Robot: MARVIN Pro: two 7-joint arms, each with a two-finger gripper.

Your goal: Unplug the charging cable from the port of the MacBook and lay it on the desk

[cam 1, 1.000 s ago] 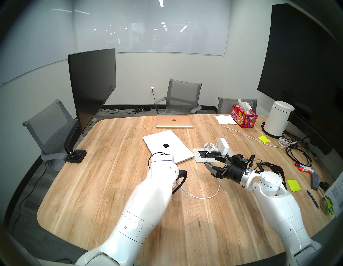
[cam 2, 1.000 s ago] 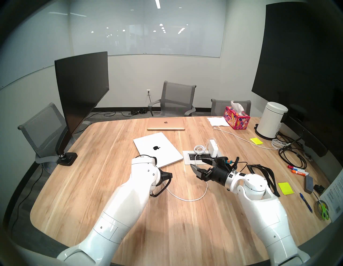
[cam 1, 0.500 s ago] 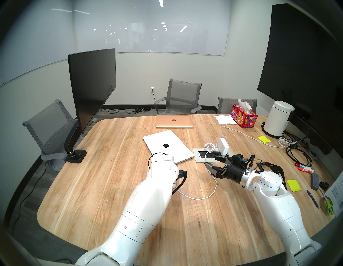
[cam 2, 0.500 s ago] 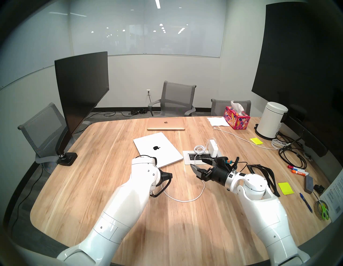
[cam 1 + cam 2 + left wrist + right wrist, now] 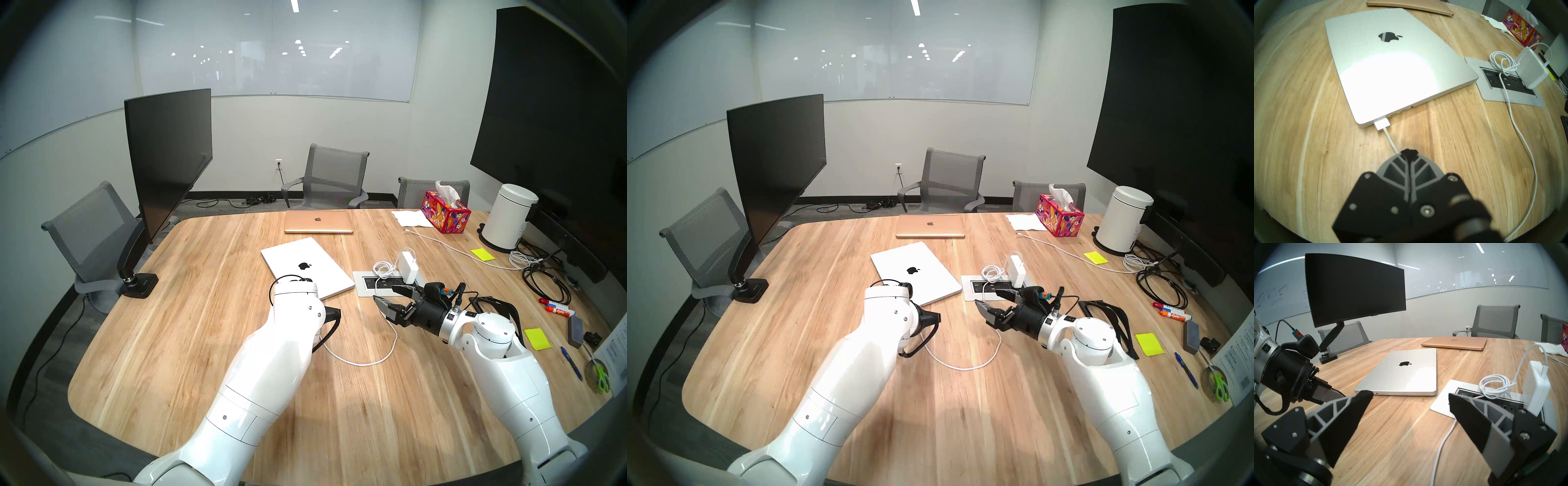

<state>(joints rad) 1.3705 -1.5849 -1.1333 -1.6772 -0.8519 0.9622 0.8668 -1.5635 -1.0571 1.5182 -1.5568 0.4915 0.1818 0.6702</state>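
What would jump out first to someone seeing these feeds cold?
The closed silver-white laptop with the black apple logo at mid-desk, with the flat white plug of the thin white charging cord at its near edge. Just short of that plug, the left gripper is shut on the cord, while the right gripper hangs open near the white square power brick.

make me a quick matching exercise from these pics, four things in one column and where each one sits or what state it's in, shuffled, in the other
Things:
1. silver laptop
2. rose-gold laptop
3. power brick
4. right tool

States:
A. open, holding nothing
B. standing in the outlet panel
C. closed, white plug at its near edge
D. closed, at the desk's far edge

Pairs: 1-C, 2-D, 3-B, 4-A
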